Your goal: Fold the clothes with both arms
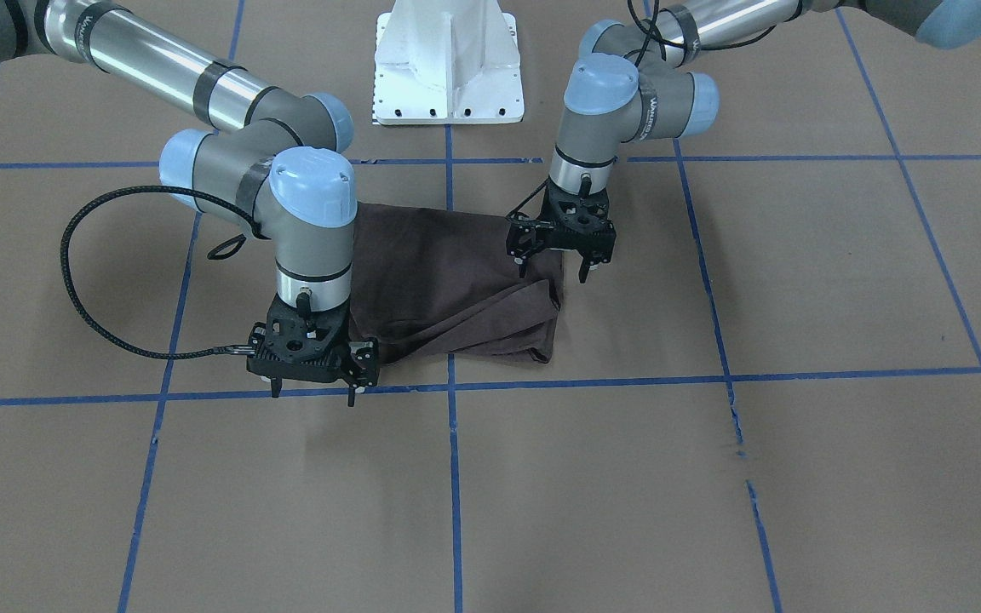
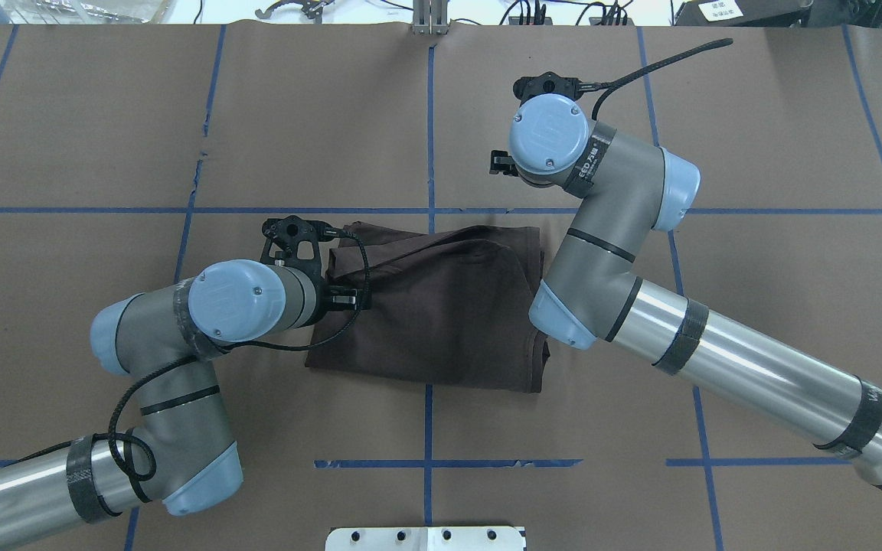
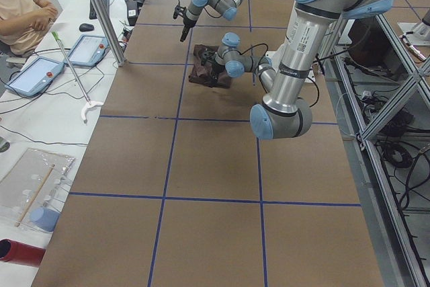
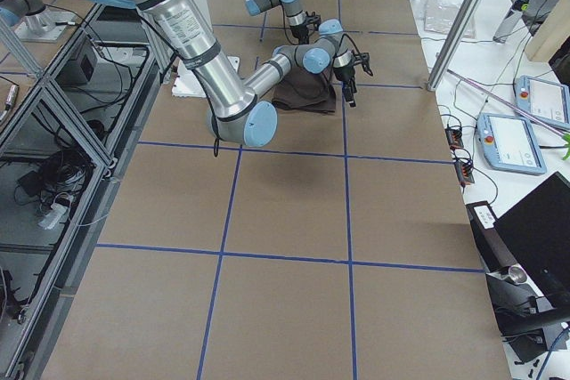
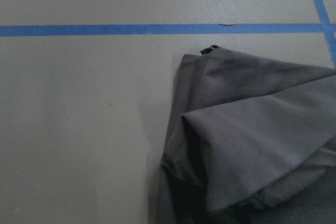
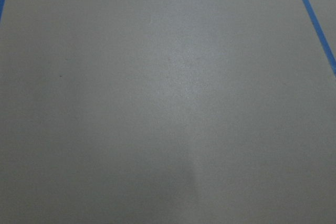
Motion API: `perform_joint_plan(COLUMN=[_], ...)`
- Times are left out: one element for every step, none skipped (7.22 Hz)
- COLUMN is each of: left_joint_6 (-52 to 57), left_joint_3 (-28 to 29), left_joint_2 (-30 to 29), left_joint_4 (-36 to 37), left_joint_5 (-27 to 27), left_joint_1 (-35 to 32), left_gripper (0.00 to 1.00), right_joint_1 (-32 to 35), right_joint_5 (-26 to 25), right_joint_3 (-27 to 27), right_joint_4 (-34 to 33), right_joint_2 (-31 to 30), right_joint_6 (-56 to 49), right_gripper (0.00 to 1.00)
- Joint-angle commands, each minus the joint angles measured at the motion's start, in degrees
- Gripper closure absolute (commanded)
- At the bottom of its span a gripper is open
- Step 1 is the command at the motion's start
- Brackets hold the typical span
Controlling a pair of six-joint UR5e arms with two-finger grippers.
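T-shirt (image 1: 448,281) lies mid-table (image 1: 627,494) as a rough folded bundle straddling the centre blue tape line (image 1: 454,477). Top layer is slack and creased, not square.

Directions from the front-facing view:
- Left pincer (image 1: 554,272) is at the shirt's 3 o'clock, fingers apart, nothing held. One finger is over the cloth edge, the other over bare table. Contact: can't tell. Reads as lined up to bite that edge.
- Right pincer (image 1: 313,393) is at 8 o'clock, just off the corner, also spread and empty. Right wrist view shows only table, so it's beside the cloth, not over it.

My guess: both arms are staged on opposite sides for a two-handed pick. Risk is catching only one layer.
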Motion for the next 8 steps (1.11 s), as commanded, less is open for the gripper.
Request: perform_joint_plan(left_joint_6=[-0.03,-0.21,-0.12,-0.04,0.75,2.76,3.73,6.53], left_joint_3=[1.02,3.12,7.23,11.71,15.75,16.58,16.41,14.32], left_joint_2=[-0.44,-1.92,-4.89,-7.88,-9.65,-9.93,-10.28,-9.85], left_joint_4=[0.07,0.16,0.16,-0.01,-0.62,-0.54,-0.72,-0.89], left_joint_5=[-0.16,-0.25,-0.43,-0.51,-0.6,-0.86,-4.0,-10.12], left_joint_1=[-2.23,-4.52,-7.15,-9.61,-12.25,-14.54,-16.39,-16.66], left_gripper=[0.01,0.01,0.01,0.01,0.01,0.01,0.01,0.0], right_joint_1=[-0.1,-0.1,-0.1,-0.1,-0.1,-0.1,-0.19,-0.19], right_joint_5=[-0.19,-0.28,-0.37,-0.37,-0.46,-0.46,-0.46,-0.46], right_joint_3=[0.04,0.04,0.13,0.13,0.13,0.13,0.22,0.3], right_joint_4=[0.0,0.0,0.0,0.0,0.0,0.0,0.0,0.09], right_joint_2=[-0.15,-0.24,-0.33,-0.33,-0.33,-0.41,-0.41,-0.41], right_joint_6=[0.0,0.0,0.0,0.0,0.0,0.0,0.09,0.18], right_gripper=[0.0,0.0,0.0,0.0,0.0,0.0,0.0,0.0])
